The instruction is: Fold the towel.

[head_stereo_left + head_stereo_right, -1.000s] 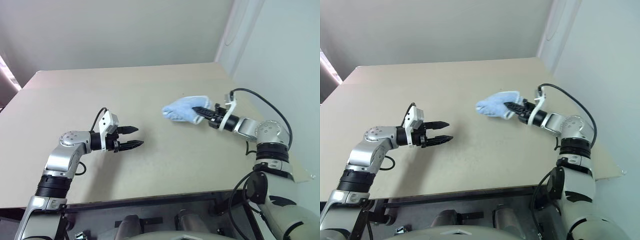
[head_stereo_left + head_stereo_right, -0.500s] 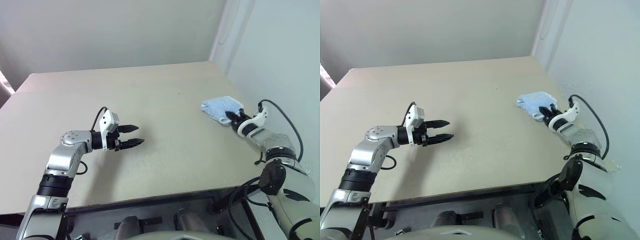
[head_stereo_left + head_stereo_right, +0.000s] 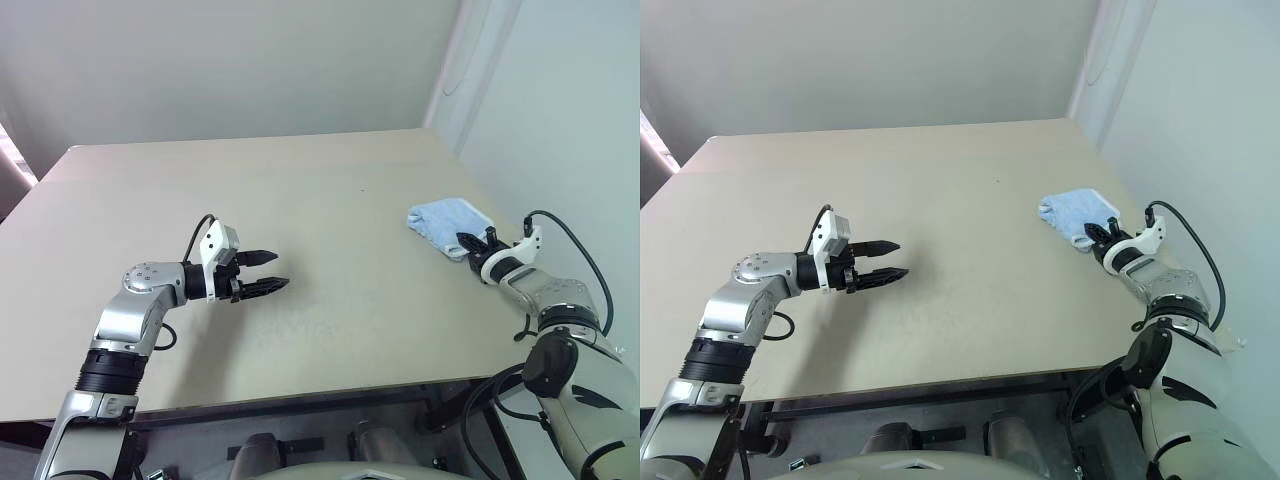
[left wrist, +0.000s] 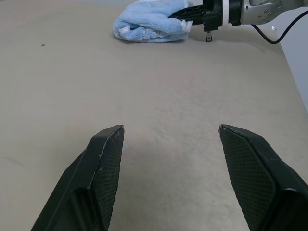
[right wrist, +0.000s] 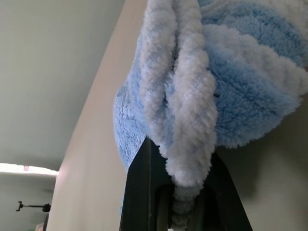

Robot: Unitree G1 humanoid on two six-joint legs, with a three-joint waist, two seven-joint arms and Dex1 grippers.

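your right gripper (image 3: 1102, 235), clenched on the towel (image 3: 447, 220), has carried the bundle from mid-table to the table (image 3: 330, 200)'s right edge. it's folded into a pad, so folding looks finished. your left gripper (image 3: 268, 272) waits open, empty.

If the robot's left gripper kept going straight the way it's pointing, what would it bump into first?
Probably the beige table: the open left gripper tilts slightly down over bare tabletop. The folded light blue terry towel lies farther along, near the right gripper.

Left gripper (image 3: 280, 270) hovers mid-table, fingers spread wide, arm bent and pointing inward. Right gripper (image 3: 463, 240) reaches forward at the far right, fingers pinched tight together.
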